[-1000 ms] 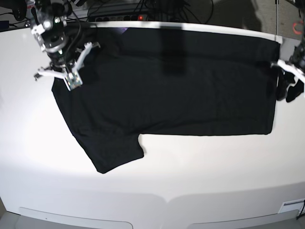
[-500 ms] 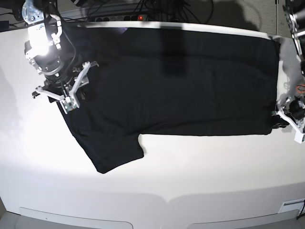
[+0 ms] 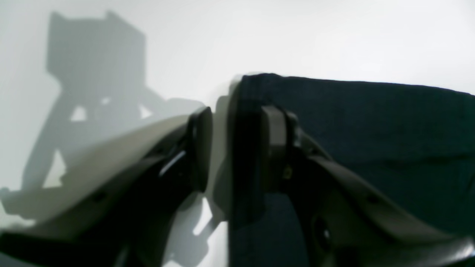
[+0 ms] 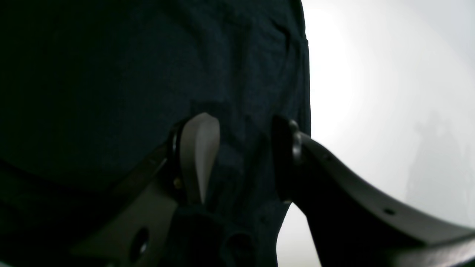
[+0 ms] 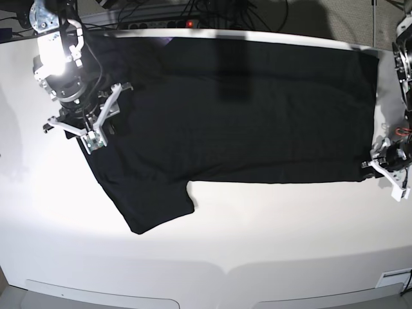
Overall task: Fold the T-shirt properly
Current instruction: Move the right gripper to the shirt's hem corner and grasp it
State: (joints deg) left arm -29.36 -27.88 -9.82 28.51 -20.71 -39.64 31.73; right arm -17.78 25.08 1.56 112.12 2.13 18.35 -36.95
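Observation:
The black T-shirt (image 5: 244,116) lies spread flat on the white table (image 5: 257,244), plain side up, with one sleeve (image 5: 151,206) pointing toward the near edge. My right gripper (image 5: 87,122) is open over the shirt's left end; in the right wrist view its open jaws (image 4: 241,159) hover over black cloth (image 4: 111,74) near the shirt's edge. My left gripper (image 5: 386,170) is at the shirt's near right corner. In the left wrist view it (image 3: 235,148) is open, with the shirt's corner edge (image 3: 245,111) between its pads.
A power strip and cables (image 5: 161,24) lie just beyond the table's far edge. A sliver of purple (image 5: 168,41) shows at the shirt's far edge. White table surface runs along the near side and left of the shirt.
My left gripper has come down along the shirt's right edge to its near right corner. My right gripper has shifted a little toward the near side over the shirt's left end.

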